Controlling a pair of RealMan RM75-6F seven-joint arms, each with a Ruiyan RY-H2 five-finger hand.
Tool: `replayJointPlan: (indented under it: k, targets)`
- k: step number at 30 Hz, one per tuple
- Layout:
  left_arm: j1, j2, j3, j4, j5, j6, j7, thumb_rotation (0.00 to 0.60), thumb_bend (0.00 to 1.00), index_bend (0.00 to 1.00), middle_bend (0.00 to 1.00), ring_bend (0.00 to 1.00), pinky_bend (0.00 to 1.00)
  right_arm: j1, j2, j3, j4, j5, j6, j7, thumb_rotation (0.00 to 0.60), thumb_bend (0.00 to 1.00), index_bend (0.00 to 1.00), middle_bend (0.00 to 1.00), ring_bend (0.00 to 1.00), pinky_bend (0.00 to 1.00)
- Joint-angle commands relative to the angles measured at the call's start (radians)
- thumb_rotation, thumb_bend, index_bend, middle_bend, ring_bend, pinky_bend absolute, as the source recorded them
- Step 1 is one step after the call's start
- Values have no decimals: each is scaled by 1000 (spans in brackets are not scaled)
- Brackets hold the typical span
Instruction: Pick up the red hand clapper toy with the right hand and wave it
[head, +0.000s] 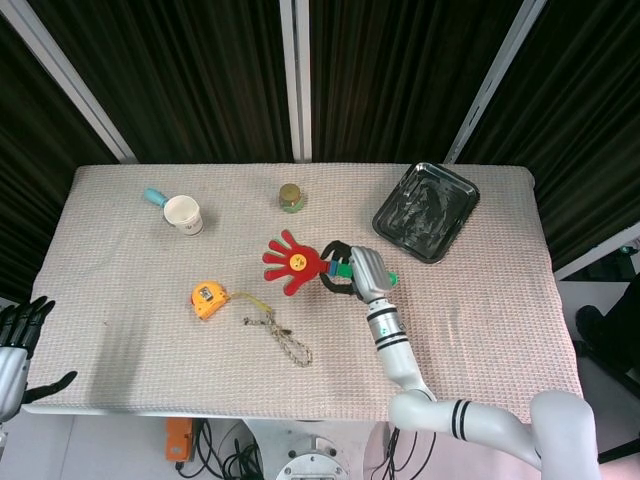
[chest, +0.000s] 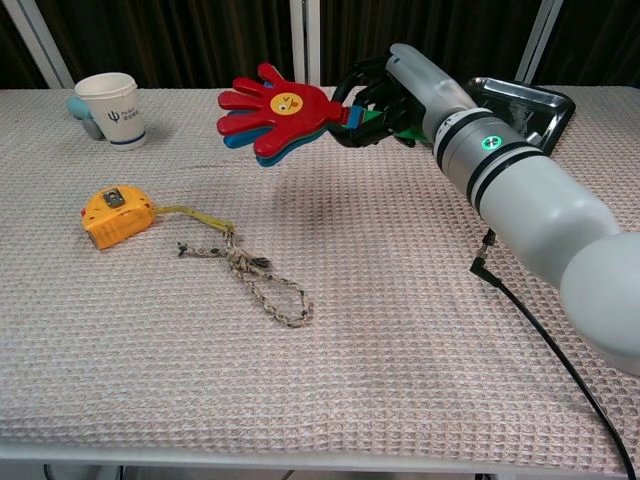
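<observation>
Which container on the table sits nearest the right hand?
The black metal tray, just beyond the right hand; the small green jar and white paper cup lie farther left.

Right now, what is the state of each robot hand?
Left robot hand: open, holding nothing.
Right robot hand: holding the red hand clapper toy by its handle.

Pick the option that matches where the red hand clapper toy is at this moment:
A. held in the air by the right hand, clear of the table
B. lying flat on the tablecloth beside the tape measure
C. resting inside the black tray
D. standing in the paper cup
A: the right hand grips the red hand clapper toy by its handle, and the chest view shows it raised above the tablecloth.
</observation>
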Motion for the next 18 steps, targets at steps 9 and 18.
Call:
replayJointPlan:
  k: [9, 18]
  targets:
    - [-8, 4, -4, -12, 2, -6, 12, 600, 60, 35, 17, 0, 16, -48, 85, 64, -119, 88, -52, 86, 600, 442, 920, 711, 825, 1000]
    - [-14, 3, -7, -15, 1, -12, 18, 600, 60, 36, 16, 0, 17, -179, 325, 273, -423, 171, -422, 611, 600, 440, 914, 709, 836, 1000]
